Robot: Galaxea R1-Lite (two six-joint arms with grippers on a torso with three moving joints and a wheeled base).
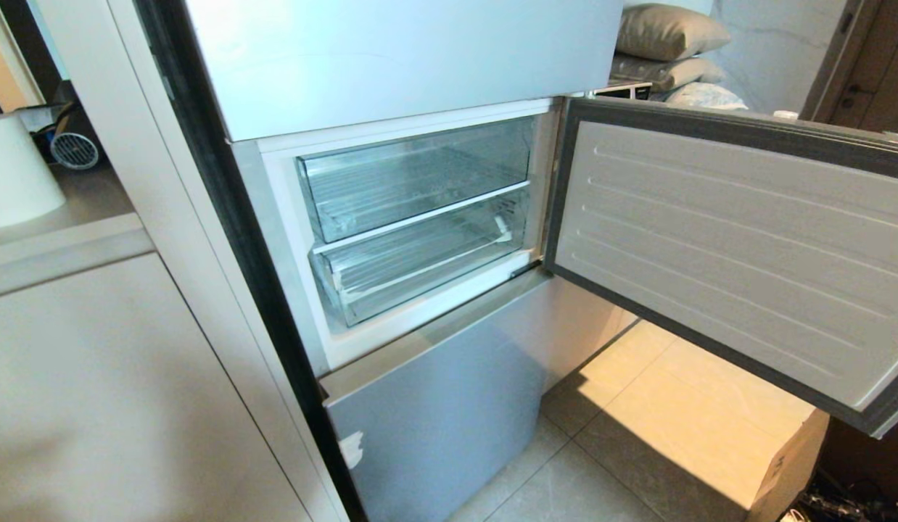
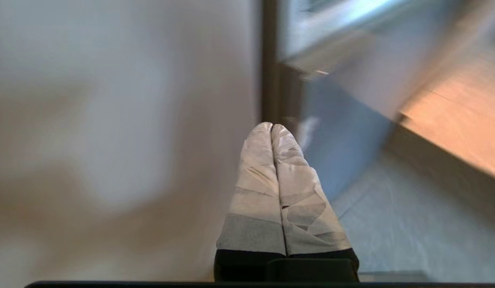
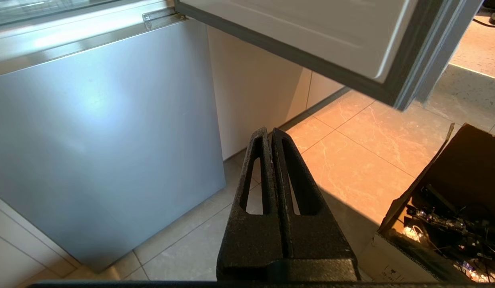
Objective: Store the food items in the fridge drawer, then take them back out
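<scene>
Here, fridge drawer (image 1: 427,272) bare, left end effector (image 2: 272,127) clenched, right end effector (image 3: 270,132) clenched.

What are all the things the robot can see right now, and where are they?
fridge drawer: one, see-through, lower of two in the open fridge compartment, nothing in it
upper bin: one, see-through, just above the drawer, nothing in it
fridge door: one, pale inside with a dark rim, swung open to the right
lower fridge panel: one, grey-blue, shut, below the open compartment
cardboard box: one, brown, on the floor at the right, wires inside
pillows: a few, grey, stacked behind the door
fruits: none in view
left gripper: one, wrapped in white tape, jaws shut, holding nothing
right gripper: one, black, jaws shut, low by the lower panel
</scene>
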